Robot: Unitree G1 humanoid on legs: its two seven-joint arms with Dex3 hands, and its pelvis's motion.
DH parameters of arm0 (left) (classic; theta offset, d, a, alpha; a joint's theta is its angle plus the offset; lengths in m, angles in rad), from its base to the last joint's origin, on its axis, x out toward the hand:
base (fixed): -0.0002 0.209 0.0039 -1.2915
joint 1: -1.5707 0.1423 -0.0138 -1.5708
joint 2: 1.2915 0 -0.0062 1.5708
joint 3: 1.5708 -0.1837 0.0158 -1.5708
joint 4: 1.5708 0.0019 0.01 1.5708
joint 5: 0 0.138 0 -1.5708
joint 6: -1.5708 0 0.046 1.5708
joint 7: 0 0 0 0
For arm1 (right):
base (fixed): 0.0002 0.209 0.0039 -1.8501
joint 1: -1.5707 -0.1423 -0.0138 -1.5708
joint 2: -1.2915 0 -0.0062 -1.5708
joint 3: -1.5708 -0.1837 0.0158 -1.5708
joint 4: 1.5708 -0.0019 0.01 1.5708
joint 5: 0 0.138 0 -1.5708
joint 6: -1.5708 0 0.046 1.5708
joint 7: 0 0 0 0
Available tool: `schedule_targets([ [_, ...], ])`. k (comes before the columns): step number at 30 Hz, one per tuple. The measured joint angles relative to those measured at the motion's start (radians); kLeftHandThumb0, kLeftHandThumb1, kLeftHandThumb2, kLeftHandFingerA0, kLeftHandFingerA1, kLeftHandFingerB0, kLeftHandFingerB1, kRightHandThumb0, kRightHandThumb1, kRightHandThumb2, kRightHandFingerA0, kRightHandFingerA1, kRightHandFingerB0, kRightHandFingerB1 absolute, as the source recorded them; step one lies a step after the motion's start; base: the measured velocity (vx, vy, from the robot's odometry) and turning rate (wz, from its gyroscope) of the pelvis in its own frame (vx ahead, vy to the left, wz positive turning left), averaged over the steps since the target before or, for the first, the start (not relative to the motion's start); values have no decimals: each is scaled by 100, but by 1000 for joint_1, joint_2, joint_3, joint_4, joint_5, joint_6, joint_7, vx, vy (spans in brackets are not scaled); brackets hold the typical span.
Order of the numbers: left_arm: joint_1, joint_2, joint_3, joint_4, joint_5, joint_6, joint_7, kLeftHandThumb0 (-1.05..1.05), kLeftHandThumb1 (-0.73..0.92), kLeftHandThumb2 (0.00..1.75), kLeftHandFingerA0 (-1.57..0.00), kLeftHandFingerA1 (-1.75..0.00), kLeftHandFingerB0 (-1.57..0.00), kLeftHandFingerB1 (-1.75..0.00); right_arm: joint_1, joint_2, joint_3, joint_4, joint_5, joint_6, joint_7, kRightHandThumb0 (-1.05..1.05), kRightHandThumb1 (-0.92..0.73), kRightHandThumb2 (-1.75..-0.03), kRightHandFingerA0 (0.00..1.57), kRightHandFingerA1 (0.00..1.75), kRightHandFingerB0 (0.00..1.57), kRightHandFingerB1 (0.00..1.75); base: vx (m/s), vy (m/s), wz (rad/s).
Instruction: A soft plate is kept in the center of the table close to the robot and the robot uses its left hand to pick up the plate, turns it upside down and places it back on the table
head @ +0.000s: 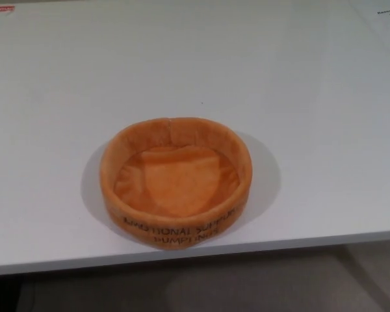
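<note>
White table [65, 97], one upright orange plate [175, 227].

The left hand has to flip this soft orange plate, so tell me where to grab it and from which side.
Grip the raised rim of the soft plate on its left wall, coming in from the robot's left. The plate sits open side up, so the fingers can likely pinch the wall with the thumb outside and the fingers inside. The plush wall may fold, so a deep pinch seems safer. Neither hand is in view yet.
</note>
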Motion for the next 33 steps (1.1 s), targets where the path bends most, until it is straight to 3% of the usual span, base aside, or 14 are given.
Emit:
schedule_targets([
  [1, 7, -2, 0, -11, -3, -14, -3, -94, 74, 86, -18, -39, -19, -34, 6, 0, -5, -9, 5, -13, 6, -72, -82, -65, 46, 41, 30, 34, 0, 0, 0],
  [2, 13, -3, 1, -24, -6, -30, -6, -88, 90, 67, -22, -32, -26, -28, 12, 0, -10, -17, 11, -27, 14, -72, -82, -65, 47, 41, 29, 33, 0, 0, 0],
  [3, 21, -5, 2, -38, -12, -47, -10, -94, 73, 86, -21, -39, -20, -35, 20, 0, -16, -28, 19, -43, 22, -71, -83, -65, 47, 42, 29, 34, 0, 0, 0],
  [4, 28, -5, 2, -47, -16, -61, -12, -94, 73, 86, -21, -39, -20, -35, 25, 0, -21, -36, 25, -56, 28, -71, -83, -65, 47, 42, 29, 34, 0, 0, 0],
  [5, 35, -6, 3, -58, -20, -77, -16, -89, 90, 67, -23, -31, -26, -28, 32, 0, -28, -46, 33, -71, 35, -71, -83, -66, 48, 42, 28, 34, 0, 0, 0],
  [8, 56, -10, 4, -89, -35, -126, -28, -88, 89, 67, -23, -32, -26, -28, 48, -1, -41, -63, 52, -119, 58, -71, -83, -65, 47, 41, 29, 33, 0, 0, 0],
  [9, 64, -12, 4, -98, -42, -146, -33, -94, 73, 85, -21, -39, -21, -35, 53, -1, -46, -66, 60, -138, 69, -73, -83, -65, 47, 41, 29, 33, 0, 0, 0],
  [11, 69, -13, 4, -104, -47, -160, -37, -93, 74, 85, -20, -39, -20, -35, 57, -2, -50, -69, 66, -151, 75, -72, -83, -65, 47, 41, 29, 33, 0, 0, 0],
  [12, 78, -15, 4, -111, -57, -188, -45, -89, 90, 68, -22, -32, -26, -29, 64, -3, -57, -75, 76, -177, 89, -72, -84, -65, 47, 43, 29, 35, 0, 0, 0],
  [19, 85, -19, 12, -115, -94, -291, -76, -89, 90, 67, -22, -31, -27, -29, 73, -3, -83, -81, 113, -274, 143, -72, -83, -65, 47, 41, 29, 34, 0, 0, 0],
  [20, 85, -19, 14, -115, -98, -304, -81, -95, 73, 86, -21, -39, -20, -35, 72, -3, -86, -78, 116, -285, 150, -74, -83, -65, 45, 41, 29, 34, 0, 0, 0],
  [22, 85, -21, 18, -114, -111, -337, -93, -95, 73, 84, -20, -38, -22, -35, 72, -3, -94, -76, 128, -313, 167, -73, -83, -65, 45, 42, 29, 34, 0, 0, 0],
  [23, 86, -21, 19, -114, -115, -355, -98, -88, 90, 68, -24, -32, -25, -28, 71, -3, -97, -76, 135, -325, 175, -74, -83, -65, 45, 43, 29, 34, 0, 0, 0],
  [33, 131, -39, 44, -171, -142, -489, -114, -85, 88, 68, -23, -32, -23, -28, 76, 3, -110, -71, 177, -398, 223, -73, -83, -65, 48, 43, 29, 34, 0, 0, 0],
])
